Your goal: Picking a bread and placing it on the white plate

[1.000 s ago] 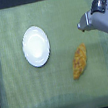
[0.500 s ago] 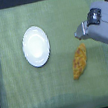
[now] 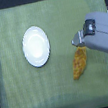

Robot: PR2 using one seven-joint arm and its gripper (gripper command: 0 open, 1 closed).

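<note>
The bread (image 3: 80,64) is a golden-brown elongated pastry lying slanted on the green cloth, towards the exterior view's right. The white plate (image 3: 36,46) is oval, has nothing on it, and sits to the exterior view's left of the bread, well apart from it. My gripper (image 3: 76,40) reaches in from the exterior view's right on a grey arm and hovers over the bread's upper end. Its two fingers show no clear gap between them, so I can't tell whether it is open, and nothing is held. The bread's top tip is partly covered by the fingers.
A green cloth (image 3: 26,90) covers the table. Its edges meet dark floor at the exterior view's left and top. The bulky grey forearm (image 3: 101,36) covers the right side of the cloth.
The arm has moved down and towards the exterior view's left, bringing the gripper from above and right of the bread to over its upper end. Bread and plate have not moved.
</note>
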